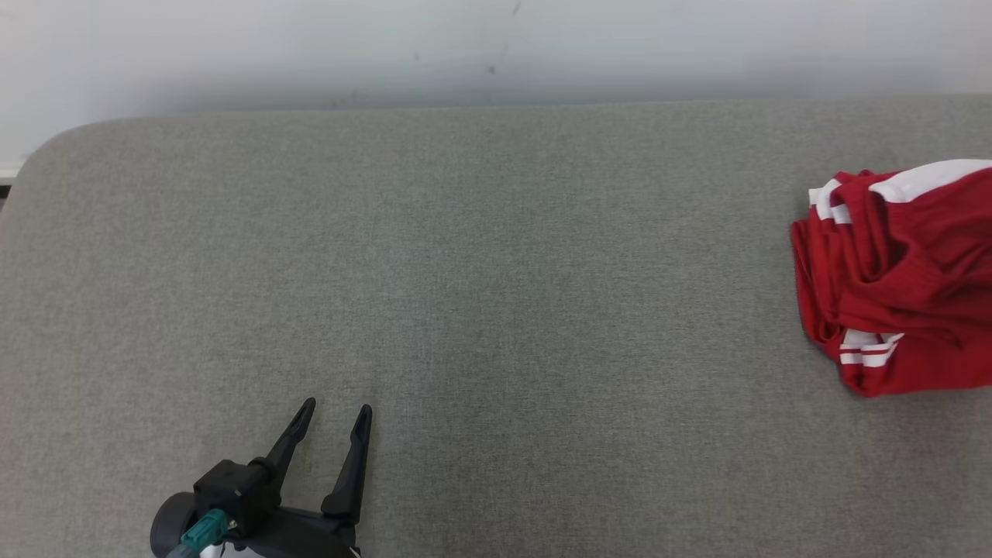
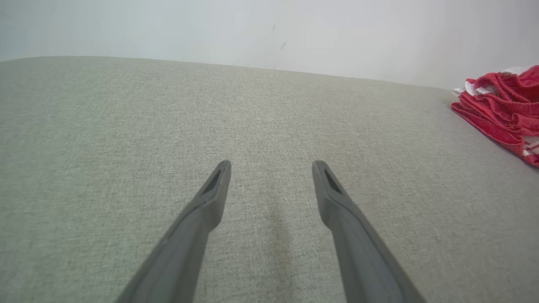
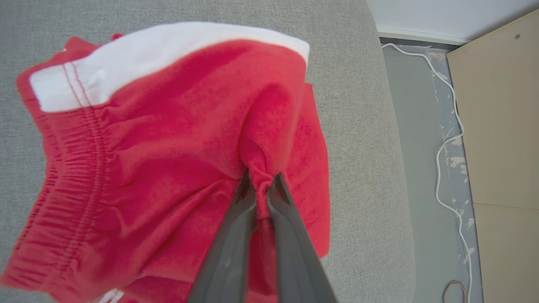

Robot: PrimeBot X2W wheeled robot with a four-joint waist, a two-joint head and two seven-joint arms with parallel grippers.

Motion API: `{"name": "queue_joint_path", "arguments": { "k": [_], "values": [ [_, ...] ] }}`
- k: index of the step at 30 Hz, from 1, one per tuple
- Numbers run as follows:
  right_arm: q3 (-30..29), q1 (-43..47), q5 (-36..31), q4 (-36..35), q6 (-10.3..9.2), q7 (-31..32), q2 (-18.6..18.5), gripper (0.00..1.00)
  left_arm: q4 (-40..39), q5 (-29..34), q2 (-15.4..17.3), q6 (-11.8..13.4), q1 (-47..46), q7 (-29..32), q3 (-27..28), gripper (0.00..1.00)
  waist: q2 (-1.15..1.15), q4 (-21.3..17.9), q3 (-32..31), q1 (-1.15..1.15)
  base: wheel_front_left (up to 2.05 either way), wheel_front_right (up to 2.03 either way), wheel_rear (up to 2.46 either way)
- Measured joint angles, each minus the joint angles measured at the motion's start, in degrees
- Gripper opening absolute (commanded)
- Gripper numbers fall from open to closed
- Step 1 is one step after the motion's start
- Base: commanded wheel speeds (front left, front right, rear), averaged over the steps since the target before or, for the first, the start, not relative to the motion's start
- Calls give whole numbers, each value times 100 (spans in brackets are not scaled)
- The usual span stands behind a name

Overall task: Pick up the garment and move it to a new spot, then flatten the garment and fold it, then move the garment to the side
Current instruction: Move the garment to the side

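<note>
Right wrist view: white cable [image 3: 437, 176] on grey floor [image 3: 417, 105] beyond the padded edge, beside a pale wooden panel [image 3: 501, 126]. Red garment [image 3: 168, 139], white-banded, crumpled at the right end of the grey padded surface [image 1: 465, 271], pinched in right gripper [image 3: 261, 180]; left gripper [image 1: 338, 405] spread, well apart

There was one garment [image 1: 899, 279], red with white bands, at the right edge of the single grey padded surface [image 1: 496, 271]. There were two grippers: the left gripper [image 1: 338, 405] near the surface's front edge, toward its left corner, and the right gripper [image 3: 261, 179] at the garment. Each had two long dark fingers [image 2: 202, 210], four in all. Past the surface's right edge, one white cable [image 3: 437, 185] ran over the floor [image 3: 417, 126], beside one pale wooden board [image 3: 497, 118].
</note>
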Motion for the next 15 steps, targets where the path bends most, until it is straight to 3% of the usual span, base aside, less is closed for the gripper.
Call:
{"name": "queue_joint_path", "arguments": {
  "k": [11, 12, 14, 15],
  "values": [
    [183, -2, -275, 215, -283, -124, -80, 0, 26, -1, 10, -45, -99, 0, 70, 100, 0, 246, 229, 0, 0, 0, 0],
    [199, -4, -285, 220, -310, -137, -74, 11, 32, -2, 10, -45, -115, 0, 81, 100, 0, 257, 236, 0, 0, 0, 0],
    [218, -12, -326, 250, -328, -136, -33, 55, 58, -2, 14, -45, -116, 0, 99, 100, 0, 266, 236, 0, 0, 0, 0],
    [222, -13, -332, 274, -328, -135, 3, 55, 87, -3, 14, -45, -116, 0, 112, 100, 0, 265, 227, 0, 0, 0, 0]
  ]
}}
